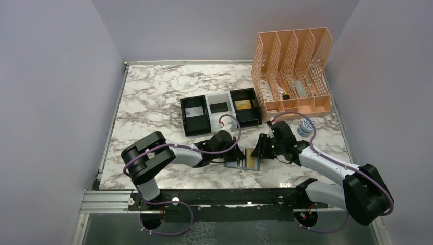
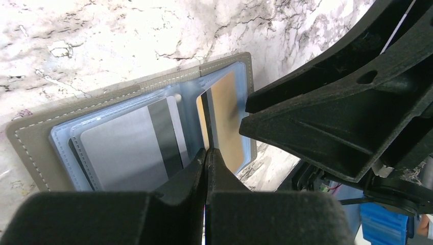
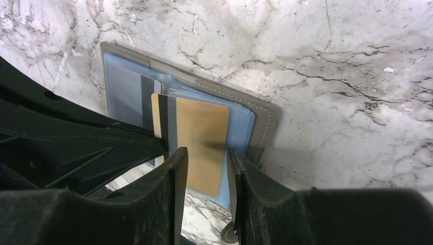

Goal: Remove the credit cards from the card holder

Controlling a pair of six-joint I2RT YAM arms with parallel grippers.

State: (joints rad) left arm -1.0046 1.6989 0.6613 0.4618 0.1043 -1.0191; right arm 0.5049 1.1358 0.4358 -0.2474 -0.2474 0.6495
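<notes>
The card holder (image 1: 246,159) lies open on the marble table, grey-taupe outside (image 2: 46,127) with blue-grey sleeves. A grey card with a black stripe (image 2: 122,148) sits in one panel. A gold credit card (image 3: 201,138) sticks partly out of the other panel. My left gripper (image 2: 206,153) is shut, its tips pinching the gold card's striped edge. My right gripper (image 3: 208,155) is open, its fingers standing either side of the gold card's near end. Its right finger covers the holder's corner (image 3: 263,122). In the top view the two grippers (image 1: 236,154) (image 1: 261,149) meet over the holder.
A black-and-white three-compartment tray (image 1: 208,116) stands just behind the holder. A peach mesh file rack (image 1: 293,71) stands at the back right. A small blue-and-white container (image 1: 306,127) sits in front of the rack, beside my right arm.
</notes>
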